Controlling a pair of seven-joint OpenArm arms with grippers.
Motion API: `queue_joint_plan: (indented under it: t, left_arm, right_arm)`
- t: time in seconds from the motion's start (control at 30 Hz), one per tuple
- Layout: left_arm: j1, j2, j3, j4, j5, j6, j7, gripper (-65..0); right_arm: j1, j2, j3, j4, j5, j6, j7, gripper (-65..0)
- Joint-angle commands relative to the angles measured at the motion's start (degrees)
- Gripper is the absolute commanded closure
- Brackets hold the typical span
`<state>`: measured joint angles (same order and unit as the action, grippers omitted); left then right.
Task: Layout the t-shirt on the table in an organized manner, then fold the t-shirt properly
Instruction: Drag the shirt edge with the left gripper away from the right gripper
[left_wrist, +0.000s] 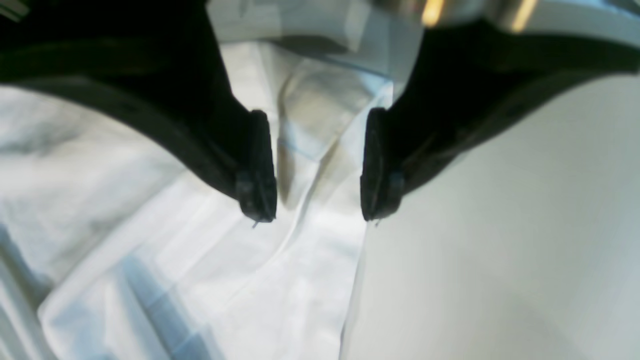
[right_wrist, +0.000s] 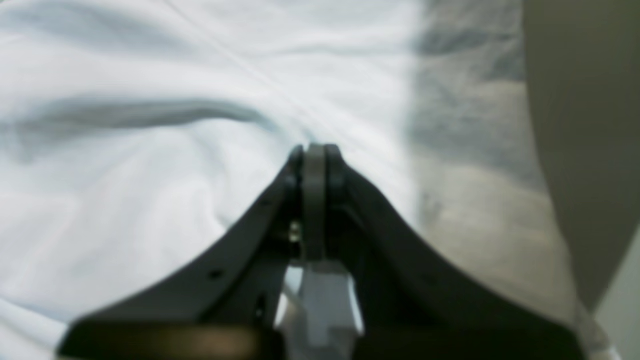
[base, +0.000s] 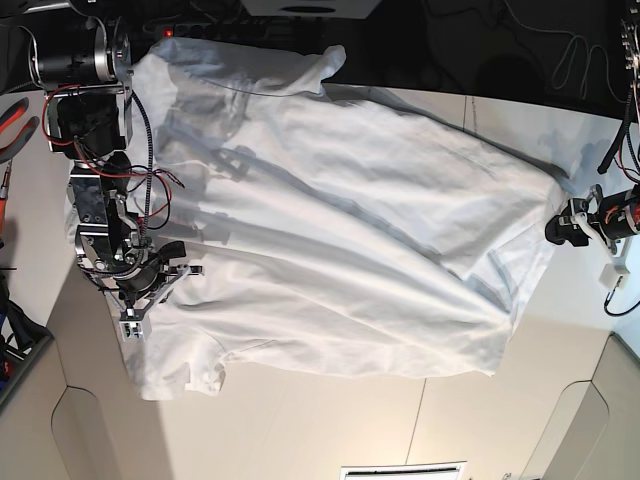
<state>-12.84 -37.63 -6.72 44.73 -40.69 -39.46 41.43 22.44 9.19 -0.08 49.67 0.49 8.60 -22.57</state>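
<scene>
The left gripper (left_wrist: 318, 200) held its fingers (left_wrist: 257, 170) spread above the t-shirt (left_wrist: 200, 260); the right gripper (right_wrist: 315, 150) was clenched on the t-shirt.

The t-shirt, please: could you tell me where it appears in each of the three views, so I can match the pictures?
Left wrist: the t-shirt fills the left and centre, its edge running under the open left gripper; bare table lies right.
Right wrist: it covers nearly the whole picture beyond the right gripper, whose jaws are together.
Base: it spreads across the middle of the table, from the right gripper to the far side.
Shared landmark: the cloth's edge against the bare table.
</scene>
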Motion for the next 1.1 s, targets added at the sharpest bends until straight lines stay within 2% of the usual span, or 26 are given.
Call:
queue_joint_plan:
  t: [0.0,0.17,0.4,0.47,0.57,0.67,0.77,0.83,1.07]
  left_arm:
    - [-0.94,-1.42,-0.35,0.96,-1.88,-0.54,0.24,-29.6]
    - [-0.79,-1.42,-0.35,3.13,-5.42,-0.54,3.82,-29.6]
    - [2.64,-1.4,-0.35,4.72,-5.35,-0.54,3.82,-28.4]
    - [3.37,-1.4,-0.35,4.72,-5.4,-0.54,3.74,-21.2]
    - [3.5,-1.46,-0.37,4.74,-6.34,-0.54,3.39,-0.1]
    - [3.5,-1.77,-0.37,4.74,-8.72,-0.54,3.72,0.0]
    - [3.5,-2.1,-0.39,4.83,-10.69,-0.54,6.73,0.0]
    - [3.5,-2.54,-0.39,4.83,-12.98,-0.54,9.6,0.0]
    - [3.52,-5.11,-0.39,4.83,-16.98,-0.54,15.61,0.0]
  right_arm:
    - [0.39,0.28,0.07,-0.63,-0.48,-0.5,-2.8,0.0]
    - [0.76,0.28,0.07,-0.63,-0.48,-1.11,-2.89,0.0]
    - [0.9,0.28,0.07,-0.63,-0.48,-1.11,-2.86,0.0]
    - [0.9,0.28,0.07,-0.63,-0.48,-1.11,-2.82,0.0]
    - [0.87,0.28,0.07,-0.63,-0.5,-1.11,-2.84,0.0]
    - [0.87,0.28,0.07,-0.63,-1.86,-1.75,-2.86,0.0]
    - [0.87,0.31,0.07,-0.63,-4.07,-6.08,-2.91,0.0]
    - [0.87,0.33,0.07,-0.63,-4.83,-7.65,-2.89,0.0]
    - [0.87,0.31,0.07,-0.63,-6.14,-8.7,-2.89,0.0]
